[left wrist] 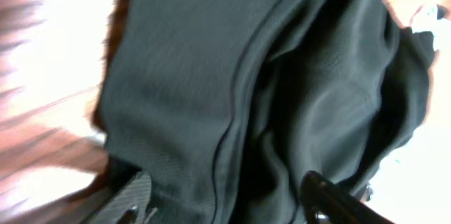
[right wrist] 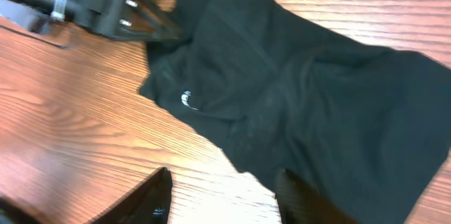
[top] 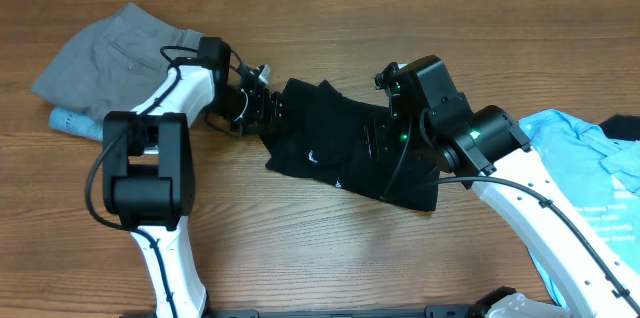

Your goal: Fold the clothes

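Observation:
The black trousers (top: pixel 340 148) lie bunched in the middle of the wooden table, with a small white logo (top: pixel 314 155) facing up. My left gripper (top: pixel 265 108) is at their left edge. In the left wrist view the dark cloth (left wrist: pixel 232 76) fills the frame and my left gripper (left wrist: pixel 229 199) stands open, its fingers straddling a fold. My right gripper (top: pixel 385 138) hovers over the trousers' right half. In the right wrist view it (right wrist: pixel 225 199) is open, holding nothing.
Grey shorts (top: pixel 110 53) lie at the far left, with a light-blue roll (top: pixel 75 121) poking out below them. A light-blue printed T-shirt (top: pixel 590 178) lies at the right, under the right arm. A dark item (top: pixel 620 126) sits at the right edge.

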{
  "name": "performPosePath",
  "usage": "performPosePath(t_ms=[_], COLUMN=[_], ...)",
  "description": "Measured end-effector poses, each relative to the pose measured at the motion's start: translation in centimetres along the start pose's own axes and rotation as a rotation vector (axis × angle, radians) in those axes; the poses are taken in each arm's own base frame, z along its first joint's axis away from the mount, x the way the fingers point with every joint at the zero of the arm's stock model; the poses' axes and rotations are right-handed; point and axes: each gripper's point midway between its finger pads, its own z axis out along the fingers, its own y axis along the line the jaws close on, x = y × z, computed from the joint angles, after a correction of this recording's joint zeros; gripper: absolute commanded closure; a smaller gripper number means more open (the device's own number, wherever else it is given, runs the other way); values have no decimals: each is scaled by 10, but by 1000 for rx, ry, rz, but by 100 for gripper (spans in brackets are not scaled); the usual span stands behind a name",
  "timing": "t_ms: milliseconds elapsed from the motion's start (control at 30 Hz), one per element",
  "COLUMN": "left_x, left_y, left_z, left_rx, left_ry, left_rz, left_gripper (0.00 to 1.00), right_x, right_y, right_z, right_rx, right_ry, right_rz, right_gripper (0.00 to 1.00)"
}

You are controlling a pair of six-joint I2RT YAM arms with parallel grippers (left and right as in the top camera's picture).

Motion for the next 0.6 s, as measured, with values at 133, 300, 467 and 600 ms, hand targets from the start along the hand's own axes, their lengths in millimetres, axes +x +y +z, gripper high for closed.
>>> performPosePath(t_ms=[133, 300, 467, 600], left_x=[-2, 0, 2, 9], left_y=[13, 19, 19, 21], left_z=[-23, -27, -27, -32], left_rx=[-30, -51, -75, -50], left_ry=[-33, -36, -29, -8], left_rz=[-36, -26, -7, -37], left_gripper=[0, 0, 0, 0], right_x=[0, 9, 41, 58], right_y=[-13, -50, -63, -65], right_z=[13, 78, 148, 173], right_rx=[54, 127, 116, 106], right_ry=[17, 131, 302, 372], right_rz=[82, 246, 370, 426], right_gripper=[94, 96, 96, 96])
